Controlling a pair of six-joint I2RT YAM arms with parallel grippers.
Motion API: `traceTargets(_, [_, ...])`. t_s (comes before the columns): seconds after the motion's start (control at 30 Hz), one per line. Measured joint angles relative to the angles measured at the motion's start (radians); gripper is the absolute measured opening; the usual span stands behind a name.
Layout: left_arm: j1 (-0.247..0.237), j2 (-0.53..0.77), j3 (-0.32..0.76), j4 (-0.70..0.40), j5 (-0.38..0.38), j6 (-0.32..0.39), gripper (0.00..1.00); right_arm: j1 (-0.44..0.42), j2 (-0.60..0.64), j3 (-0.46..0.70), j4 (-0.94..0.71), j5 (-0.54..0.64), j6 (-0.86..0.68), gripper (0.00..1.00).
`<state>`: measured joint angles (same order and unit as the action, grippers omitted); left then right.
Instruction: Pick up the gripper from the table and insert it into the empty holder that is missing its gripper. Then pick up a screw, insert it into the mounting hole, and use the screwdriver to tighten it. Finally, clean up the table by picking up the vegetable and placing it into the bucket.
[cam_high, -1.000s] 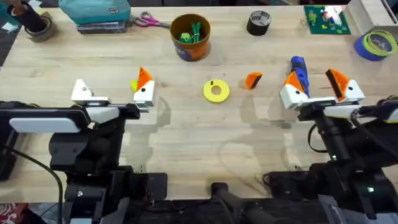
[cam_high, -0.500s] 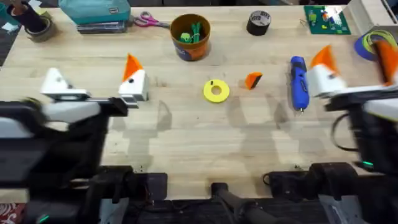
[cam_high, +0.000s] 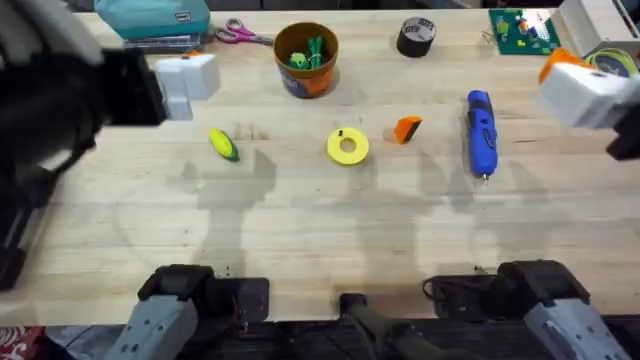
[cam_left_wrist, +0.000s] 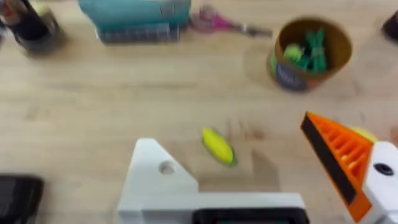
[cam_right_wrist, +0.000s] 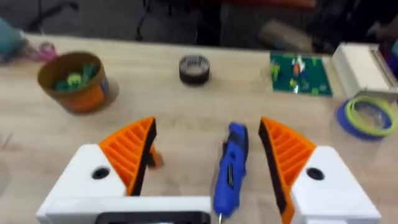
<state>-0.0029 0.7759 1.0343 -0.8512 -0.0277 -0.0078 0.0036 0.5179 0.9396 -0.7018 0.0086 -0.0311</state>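
From overhead, both arms have risen since half a second ago: your left arm now looms dark and blurred at the upper left, and your right gripper (cam_high: 585, 92) has drifted toward the far right edge. That uncovers the vegetable (cam_high: 223, 144), lying on the table (cam_high: 320, 230) left of the yellow ring-shaped disc (cam_high: 347, 146). The loose orange gripper (cam_high: 406, 128) rests just right of the disc, and the screwdriver (cam_high: 481, 133) lies beyond it. The bucket (cam_high: 306, 58) stands at the back, with pink-handled scissors (cam_high: 240, 34) and a black tape roll (cam_high: 416, 37) either side.

In your left wrist view, the left gripper (cam_left_wrist: 261, 168) stands wide and empty above the vegetable (cam_left_wrist: 217, 146); one finger is the bare white holder (cam_left_wrist: 158, 180), the other carries its orange pad.

In your right wrist view, the right gripper (cam_right_wrist: 208, 158) is spread wide over the screwdriver (cam_right_wrist: 231, 168), grasping nothing; a green circuit board (cam_right_wrist: 297, 73) lies behind.
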Motion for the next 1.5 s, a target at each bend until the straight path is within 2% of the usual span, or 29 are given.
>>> traceTargets(0.23, [0.0, 0.28, 0.177, -0.179, 0.0, 0.0, 0.986, 0.0, 0.293, 0.167, -0.232, -0.003, 0.0, 0.996])
traceTargets(0.5, [0.0, 0.462, 0.22, -0.263, 0.0, 0.0, 0.986, 0.0, 0.522, 0.208, -0.357, -0.003, -0.003, 0.996])
traceTargets(0.67, [0.0, 0.514, 0.22, -0.269, 0.001, 0.0, 0.986, 0.0, 0.586, 0.208, -0.357, -0.003, -0.003, 0.996])
traceTargets(0.97, [0.0, 0.551, 0.221, -0.266, 0.024, -0.009, 0.985, 0.0, 0.599, 0.208, -0.346, -0.003, -0.003, 0.996])
traceTargets(1.07, [0.0, 0.551, 0.222, -0.286, -0.001, -0.091, 0.985, 0.0, 0.599, 0.208, -0.346, -0.003, -0.003, 0.996])
traceTargets(1.27, [0.0, 0.553, 0.222, -0.32, -0.043, -0.373, 0.986, 0.0, 0.599, 0.209, -0.346, -0.003, -0.003, 0.996])
traceTargets(1.37, [0.0, 0.568, 0.223, -0.315, -0.047, -0.453, 0.985, 0.0, 0.599, 0.209, -0.346, -0.003, -0.003, 0.994])
traceTargets(1.5, [0.0, 0.624, 0.224, -0.312, -0.048, -0.521, 0.985, 0.0, 0.599, 0.209, -0.346, -0.003, -0.003, 0.996])
